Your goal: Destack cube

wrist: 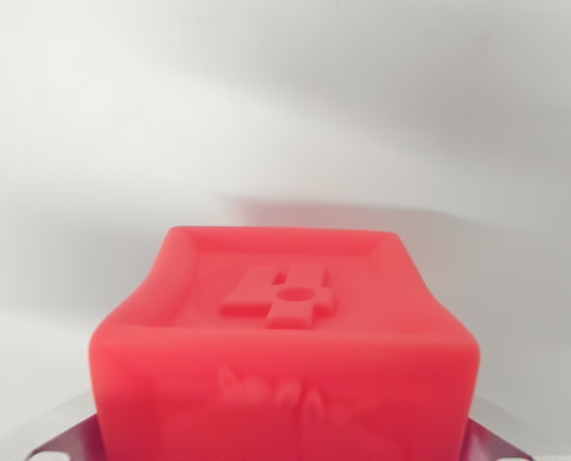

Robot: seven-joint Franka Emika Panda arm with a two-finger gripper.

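A red cube [283,336] fills the lower middle of the wrist view, very close to the camera. Its top face has a raised rim and an embossed cross-like mark with a round hole. My gripper [283,444] straddles the cube. Only slivers of its fingers [69,440] show, at the bottom left and bottom right corners, pressed against the cube's two sides. The gripper looks shut on the cube. Whatever is under the cube is hidden, and no second cube is in sight.
A plain white surface [285,115] lies behind the cube, blurred. A faint pinkish shadow [362,211] falls on it just beyond the cube's far edge.
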